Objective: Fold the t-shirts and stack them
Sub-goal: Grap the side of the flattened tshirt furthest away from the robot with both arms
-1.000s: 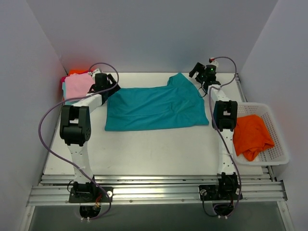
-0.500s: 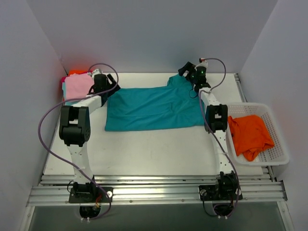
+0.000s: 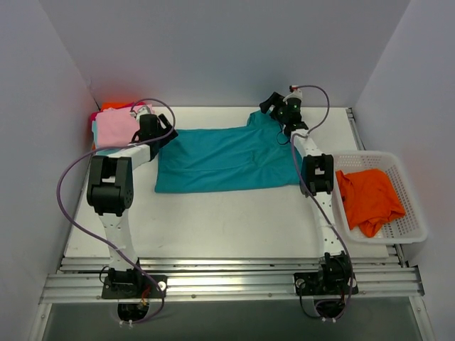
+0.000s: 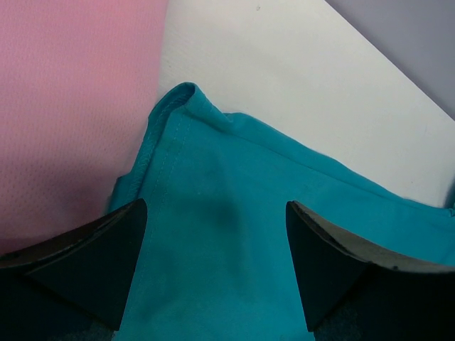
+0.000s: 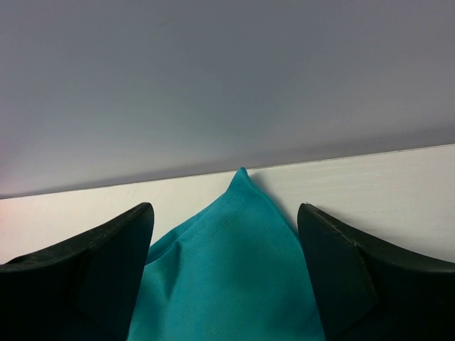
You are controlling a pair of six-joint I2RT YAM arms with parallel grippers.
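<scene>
A deep teal t-shirt (image 3: pixel 227 160) lies spread flat across the far half of the table. My left gripper (image 3: pixel 158 132) is open over its far left corner, fingers astride the hemmed cloth (image 4: pixel 227 277) without pinching it. Close to the back wall, my right gripper (image 3: pixel 274 106) is open at the raised sleeve tip (image 5: pixel 238 263), which lies between its fingers. A pink t-shirt (image 3: pixel 114 126) tops a folded stack at the far left, beside the left gripper (image 4: pixel 217 213), with orange cloth (image 3: pixel 114 106) showing behind it. A bright orange t-shirt (image 3: pixel 370 200) lies crumpled in the basket.
A white mesh basket (image 3: pixel 414 217) stands at the table's right edge, beside the right arm. The back wall is close behind the right gripper (image 5: pixel 226 213). The pink cloth (image 4: pixel 71 106) borders the teal corner on the left. Bare white table (image 3: pixel 227 227) stretches along the near side.
My right arm swung left from the far right corner to the teal shirt's sleeve tip, uncovering more of the basket. My left gripper stayed at the shirt's far left corner.
</scene>
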